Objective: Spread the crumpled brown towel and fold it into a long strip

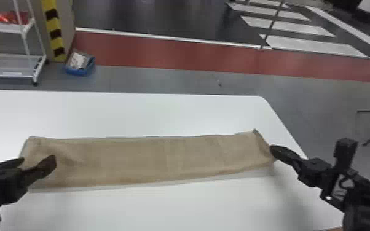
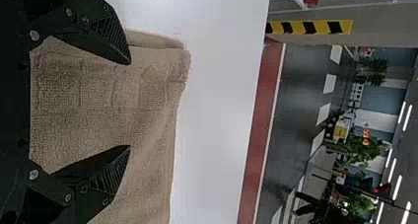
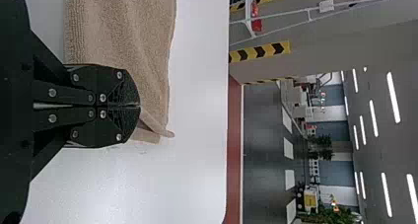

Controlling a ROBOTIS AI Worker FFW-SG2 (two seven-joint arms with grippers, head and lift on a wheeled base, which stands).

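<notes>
"Where's the towel [image 1: 150,159] now?"

"Lying across the white desk [image 1: 132,113] in a long strip, left to right. It's broader at the left end than at the right."

"And the left claw [image 1: 39,158]?"

"Over the towel's left end, fingers spread wide. In its wrist view, cloth shows between the fingers of the left claw [image 2: 129,104], and the end of the strip reaches out past the tips."

"How about the right claw [image 1: 272,149]?"

"At the right end, narrow, the two fingers pressed together. The wrist view has the right claw [image 3: 139,105] pinching the towel's edge, with a small folded bit sticking out beside the tips."

"Is the cloth smooth?"

"Mostly flat. There are soft creases near the left end, and the far right corner pokes up a little."

"What's beyond the desk?"

"A blue bin [image 1: 78,72] with something pale in it, on the floor next to a pillar [image 1: 54,30] striped yellow and black. Left of that stands a white cart [image 1: 9,75] with red things [image 1: 3,17] on its upper shelf. A red band [image 1: 169,55] runs across the floor farther back."
</notes>
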